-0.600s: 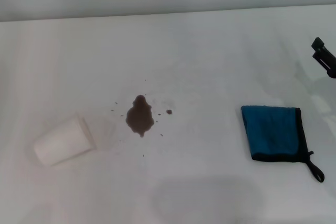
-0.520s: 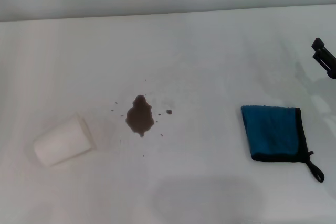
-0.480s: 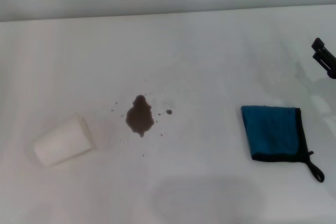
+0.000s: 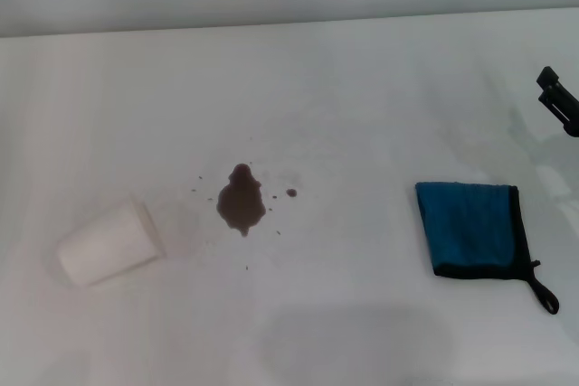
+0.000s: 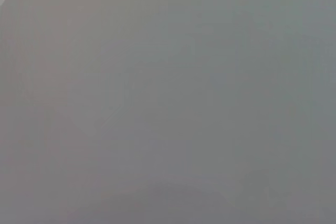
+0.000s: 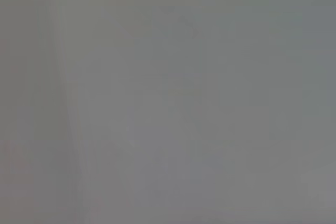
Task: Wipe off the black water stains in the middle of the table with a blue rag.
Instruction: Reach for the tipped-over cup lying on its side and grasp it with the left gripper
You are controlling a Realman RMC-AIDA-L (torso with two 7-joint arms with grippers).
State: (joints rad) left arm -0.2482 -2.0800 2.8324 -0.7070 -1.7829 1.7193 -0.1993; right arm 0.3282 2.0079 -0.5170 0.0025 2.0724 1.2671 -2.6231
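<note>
The black water stains, a dark pear-shaped blot with tiny specks around it, lie in the middle of the white table. The blue rag, trimmed in black with a small loop at its near right corner, lies flat at the right. Only the black tip of my right gripper shows, at the right edge of the head view, beyond the rag and apart from it. My left gripper is out of view. Both wrist views show only a plain grey surface.
A white paper cup lies on its side to the left of the stains, its mouth turned toward them. The table's far edge meets a grey wall.
</note>
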